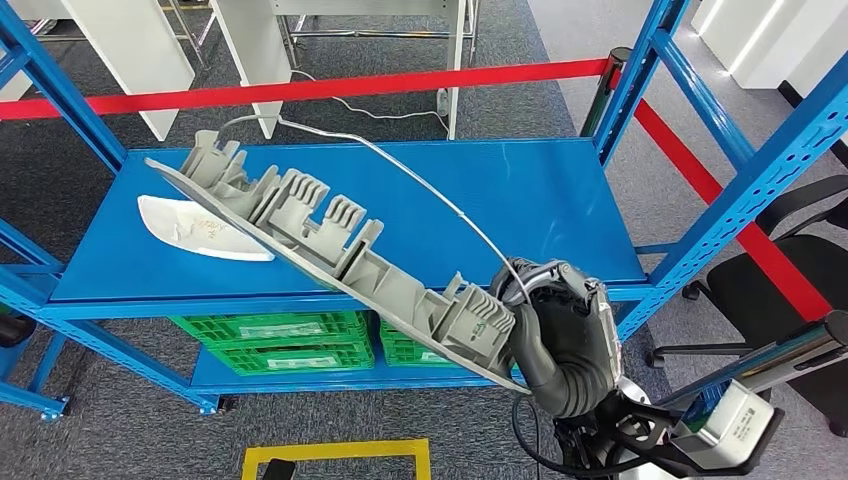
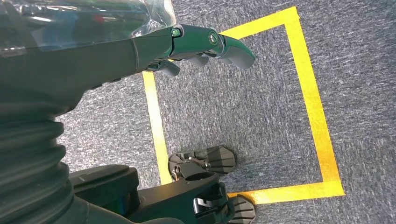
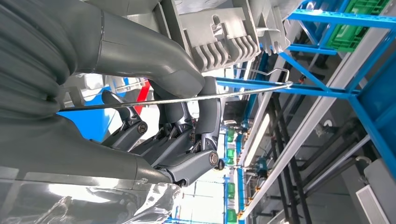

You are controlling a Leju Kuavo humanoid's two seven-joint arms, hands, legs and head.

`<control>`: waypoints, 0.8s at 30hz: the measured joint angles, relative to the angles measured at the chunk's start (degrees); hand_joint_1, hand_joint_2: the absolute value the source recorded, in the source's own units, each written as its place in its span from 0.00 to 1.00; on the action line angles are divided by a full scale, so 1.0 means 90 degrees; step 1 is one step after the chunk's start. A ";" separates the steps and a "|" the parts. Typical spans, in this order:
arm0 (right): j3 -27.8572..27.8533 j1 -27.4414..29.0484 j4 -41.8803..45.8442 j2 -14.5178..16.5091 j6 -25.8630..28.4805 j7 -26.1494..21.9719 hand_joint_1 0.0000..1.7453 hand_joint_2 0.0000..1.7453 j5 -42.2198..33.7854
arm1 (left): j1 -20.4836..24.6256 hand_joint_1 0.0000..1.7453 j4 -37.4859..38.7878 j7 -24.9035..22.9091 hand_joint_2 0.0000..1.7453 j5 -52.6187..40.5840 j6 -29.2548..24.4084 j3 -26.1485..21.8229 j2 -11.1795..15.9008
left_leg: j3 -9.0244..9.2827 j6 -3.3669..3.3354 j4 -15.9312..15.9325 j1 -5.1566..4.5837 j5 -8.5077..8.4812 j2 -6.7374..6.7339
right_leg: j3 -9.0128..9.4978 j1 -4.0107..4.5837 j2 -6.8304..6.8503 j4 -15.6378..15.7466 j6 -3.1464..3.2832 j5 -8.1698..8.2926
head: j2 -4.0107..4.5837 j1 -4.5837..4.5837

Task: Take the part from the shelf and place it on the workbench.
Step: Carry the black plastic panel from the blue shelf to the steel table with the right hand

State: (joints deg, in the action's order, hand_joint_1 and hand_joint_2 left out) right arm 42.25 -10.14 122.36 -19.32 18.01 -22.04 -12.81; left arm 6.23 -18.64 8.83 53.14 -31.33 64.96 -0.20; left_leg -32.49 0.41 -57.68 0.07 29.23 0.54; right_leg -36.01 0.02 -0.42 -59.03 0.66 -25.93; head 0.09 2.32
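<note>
My right hand (image 1: 560, 335) grips a thin wire attached to a long grey ribbed plastic part (image 1: 320, 240), which slants up and to the left above the blue shelf (image 1: 520, 190). The wire (image 1: 420, 185) arches from the part's far end down to the hand. In the right wrist view the thumb and fingers (image 3: 187, 135) close around the wire, with the part outside the thumb. A white part (image 1: 200, 230) lies on the shelf at the left. My left hand (image 2: 196, 44) hangs over the carpet, fingers straight, holding nothing.
Blue shelf uprights (image 1: 740, 160) stand at the right and left. Green crates (image 1: 270, 340) sit on the lower shelf. A red barrier tape (image 1: 300, 90) runs behind, and a black office chair (image 1: 790, 290) stands at the right. A yellow taped square (image 2: 308, 102) marks the carpet.
</note>
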 joint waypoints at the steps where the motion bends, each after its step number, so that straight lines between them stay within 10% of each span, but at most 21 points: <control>1: -0.0004 0.0013 0.0000 0.0000 0.0012 -0.0008 1.00 1.00 -0.0001 | 0.0000 0.00 0.0000 0.0000 1.00 0.0004 0.0001 0.0000 0.0000 | 0.0000 0.0000 0.0000 0.0000 0.0000 0.0000 | 0.0000 0.0000 0.0000 0.0000 0.0000 0.0000 | 0.0000 0.0001; 24: -0.0260 0.0315 0.0002 0.0000 0.0241 -0.0127 1.00 1.00 -0.0022 | 0.0006 0.00 0.0005 -0.0010 1.00 0.0004 0.0022 0.0002 0.0015 | 0.0020 -0.0041 0.0006 -0.0033 0.0014 0.0000 | 0.0038 -0.0026 0.0004 0.0029 -0.0031 -0.0008 | 0.0000 0.0002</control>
State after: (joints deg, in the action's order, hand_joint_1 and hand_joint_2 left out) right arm 39.91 -7.31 122.38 -19.32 20.18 -23.18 -13.00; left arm 6.28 -18.60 8.74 53.18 -31.12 64.98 -0.07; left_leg -32.32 0.05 -57.63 -0.22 29.36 0.54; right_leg -35.66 -0.21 -0.39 -58.77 0.38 -26.01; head 0.09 2.34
